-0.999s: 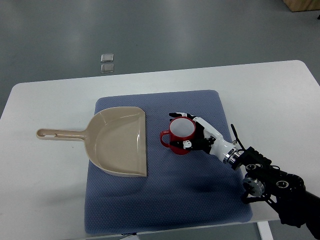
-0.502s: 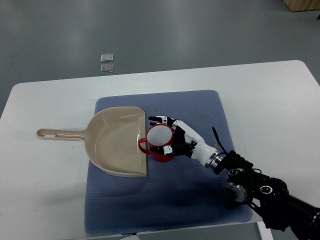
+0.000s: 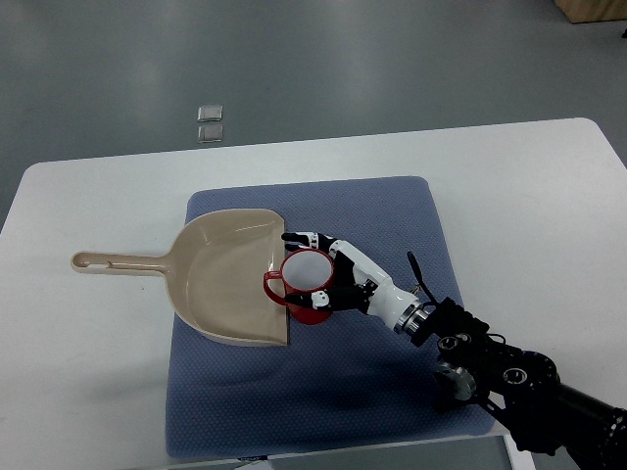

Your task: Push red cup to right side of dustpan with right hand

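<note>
**Cup pressed against the dustpan's open edge**

The table (image 3: 88,392) carries a blue mat (image 3: 392,206) holding the dustpan (image 3: 230,279). At the dustpan's right lip, the right hand (image 3: 338,279) cradles the red cup (image 3: 306,286), fingers curled round it for steering.

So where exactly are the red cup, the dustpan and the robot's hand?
red cup (image 3: 307,273): top view, on the white inside of the cup.
dustpan (image 3: 223,274): top view, on the bare pan floor.
right hand (image 3: 338,274): top view, on the middle of the hand, beside the cup.
</note>
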